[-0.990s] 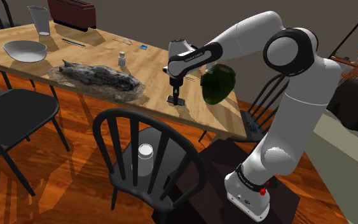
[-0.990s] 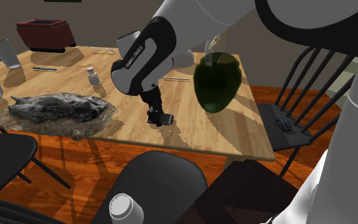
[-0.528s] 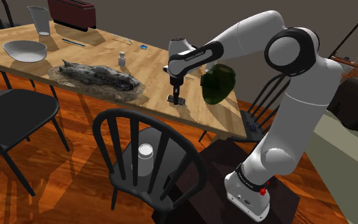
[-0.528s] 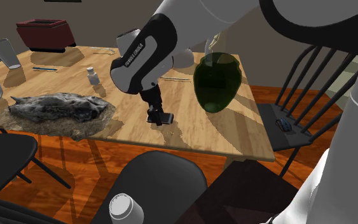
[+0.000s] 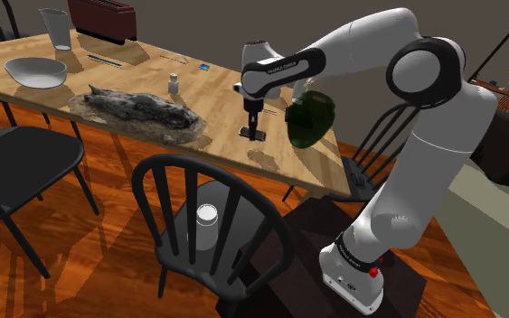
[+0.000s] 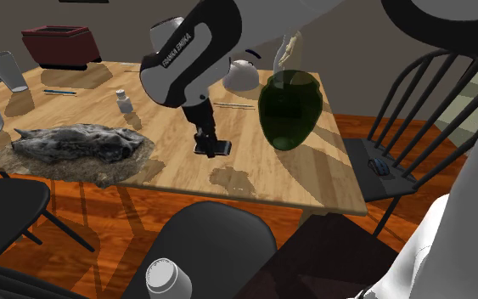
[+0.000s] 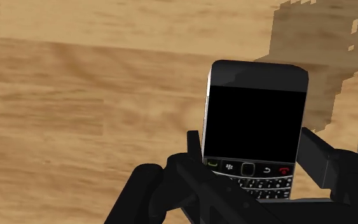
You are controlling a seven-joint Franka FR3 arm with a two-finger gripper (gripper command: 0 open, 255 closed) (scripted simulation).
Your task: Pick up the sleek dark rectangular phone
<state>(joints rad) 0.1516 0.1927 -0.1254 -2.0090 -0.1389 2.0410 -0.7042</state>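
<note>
Clamped in the claw: the phone, pinched across its keypad end between both fingers, dark screen end sticking out ahead. Closed down to the phone's width, then, and gripping nothing else.

Held over the worktop towards the edge on the arm's side, close to the green vase yet apart from it. Judging by the shadow lying on the wood below and a little aside in the second exterior view, lifted clear of the surface, though only low. Hard to say more exactly how high.

As for progress: reached, grasped and, by all appearances, raised off the wood, so mostly done. Left to do, probably: go higher until plainly clear, and keep the squeeze firm. Worth watching: gripped at one end only, so liable to tip or slip under a jerk; best kept away from the vase while rising.
</note>
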